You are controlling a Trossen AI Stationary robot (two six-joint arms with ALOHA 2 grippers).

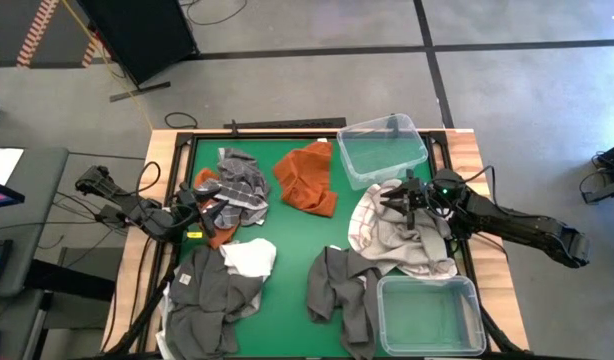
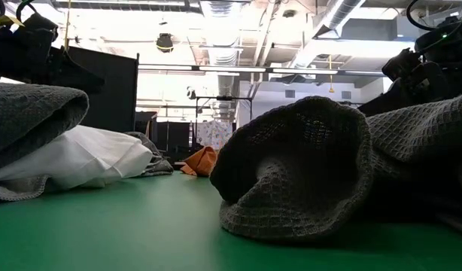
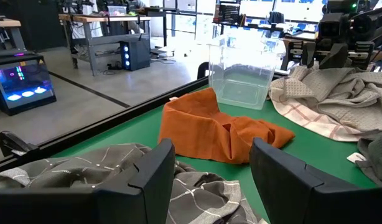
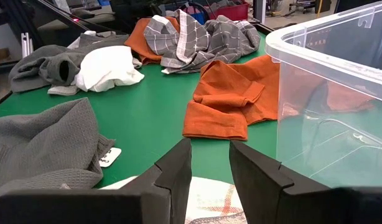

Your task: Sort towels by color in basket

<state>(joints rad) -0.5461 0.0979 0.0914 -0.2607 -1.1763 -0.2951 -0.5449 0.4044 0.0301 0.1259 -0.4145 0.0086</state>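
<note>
Left gripper (image 3: 209, 177) hovers over the grey plaid towel (image 1: 237, 185), fingers parted, nothing between them; the far bin (image 1: 382, 150) shows ahead of it in its wrist view. Right gripper (image 4: 209, 165) hovers just beside that same bin, above the white grid-lined towel (image 1: 372, 220), fingers a little apart, gripping nothing. Only the overhead view takes in the second bin (image 1: 432, 315), at the table's near edge, well apart from the first. Dark grey towel (image 1: 342, 290) lies just beside that near bin. Orange towel (image 1: 307, 178) lies close to the far bin; plain white towel (image 1: 252, 258) farther off.
</note>
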